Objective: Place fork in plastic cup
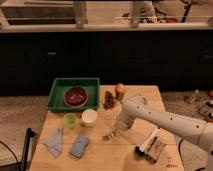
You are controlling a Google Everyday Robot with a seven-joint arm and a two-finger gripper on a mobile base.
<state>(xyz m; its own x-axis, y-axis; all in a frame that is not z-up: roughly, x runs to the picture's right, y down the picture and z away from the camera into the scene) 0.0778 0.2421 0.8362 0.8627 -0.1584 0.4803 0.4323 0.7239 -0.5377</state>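
The white round plastic cup stands upright on the wooden table, left of centre. My gripper is low over the table, to the right of the cup and a little nearer the front, at the end of the white arm that reaches in from the right. A small pale fork shows at the gripper's tip, close to the tabletop. I cannot tell whether the gripper holds it or it lies on the table.
A green tray with a red bowl sits at the back left. A small green cup stands left of the white cup. Two blue cloths lie front left. A brown snack pile and an orange object are behind the arm. A dark-tipped white stick and a packet lie front right.
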